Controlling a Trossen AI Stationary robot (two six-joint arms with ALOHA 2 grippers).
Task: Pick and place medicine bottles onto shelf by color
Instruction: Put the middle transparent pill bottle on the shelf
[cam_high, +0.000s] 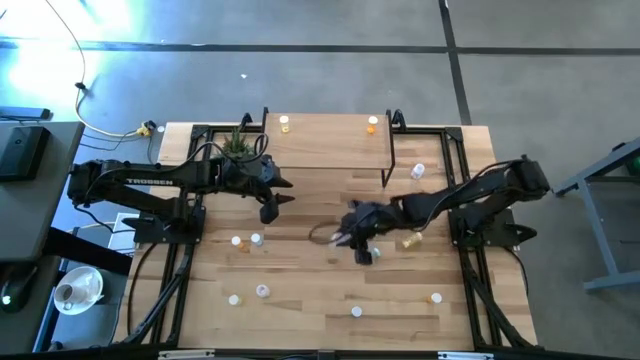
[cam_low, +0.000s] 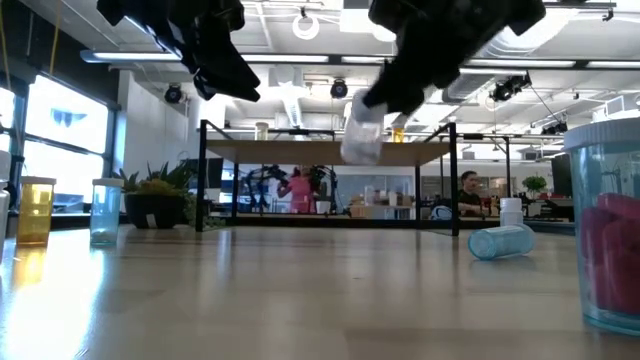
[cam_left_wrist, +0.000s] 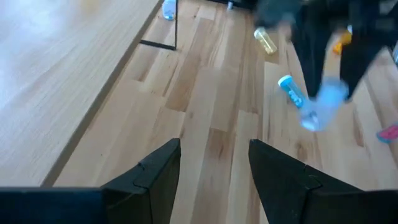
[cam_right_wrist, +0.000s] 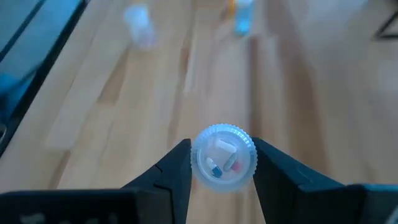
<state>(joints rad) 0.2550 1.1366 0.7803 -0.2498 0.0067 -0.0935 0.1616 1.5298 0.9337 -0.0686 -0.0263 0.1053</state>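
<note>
Now right gripper (cam_right_wrist: 221, 163) pinching pale bottle (cam_right_wrist: 222, 157) — long axis running out from my fingers, shelf (cam_high: 330, 150) beyond; left gripper (cam_left_wrist: 214, 163) spread, nearer shelf.

— What sits at the table's far left corner?
— A green potted plant (cam_high: 238, 143), beside the plank tabletop (cam_high: 300, 290)'s edge.
— And beyond?
— A seated person (cam_low: 467, 192) in the room.
</note>
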